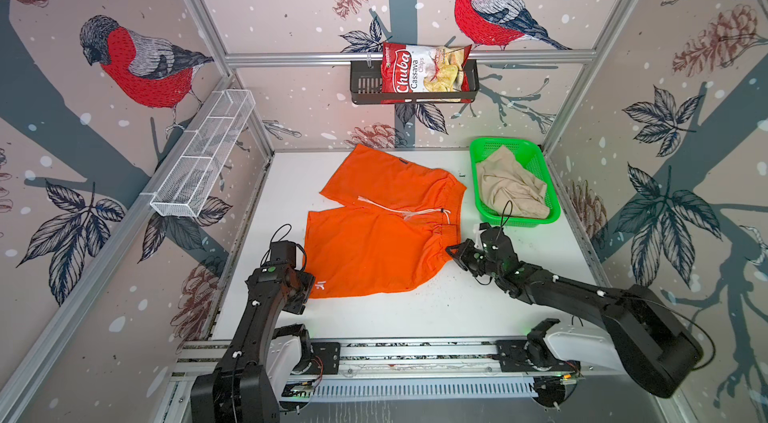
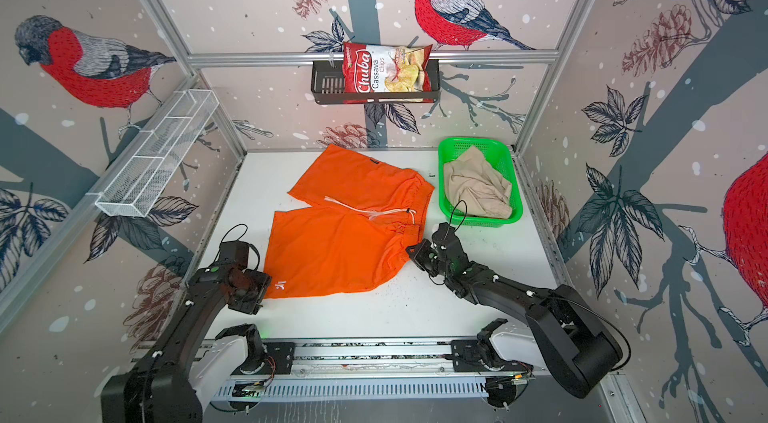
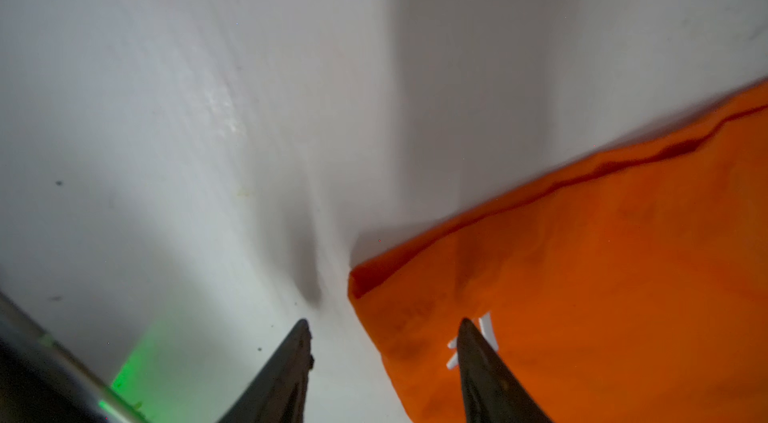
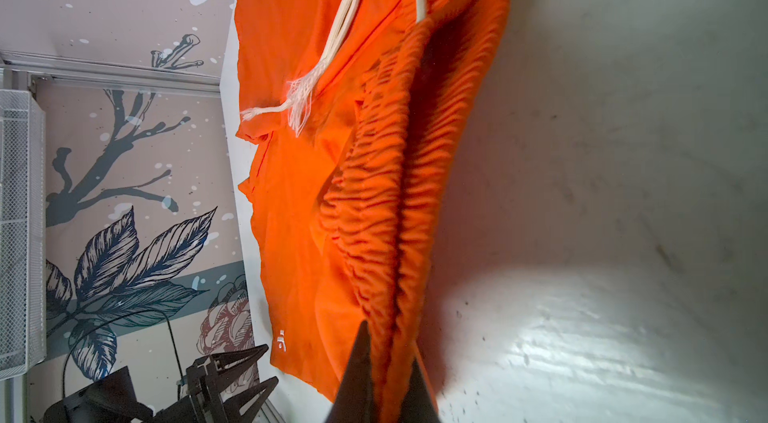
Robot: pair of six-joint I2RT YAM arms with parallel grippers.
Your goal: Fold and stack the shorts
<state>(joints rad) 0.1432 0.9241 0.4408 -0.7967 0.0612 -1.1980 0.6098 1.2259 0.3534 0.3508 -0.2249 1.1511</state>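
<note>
Orange shorts (image 1: 386, 225) are spread out flat around the middle of the table (image 1: 436, 313). In both top views the waistband is on the right and the legs point left. The white drawstring (image 1: 401, 211) lies loose across the front. Beige shorts (image 1: 509, 188) are just a crumpled heap inside the green basket (image 1: 517, 220) at the back right, near the orange waistband. From here I can't tell if the basket touches the orange cloth.

Right gripper (image 4: 388, 342) is clamped tight on the near end of the orange waistband. Its wrist view shows the gathered elastic squeezed between the fingers (image 4: 359, 367).

Left gripper (image 3: 384, 320) is down at the near-left hem corner, right by the little white logo (image 1: 320, 287). Its jaws stand partway apart: one finger (image 3: 482, 362) is over the cloth at the logo and the other is over bare table — so it's straddling the corner with nothing gripped.

Chip bag (image 1: 424, 70) is up in a black rack on the back wall, well away from all this.
</note>
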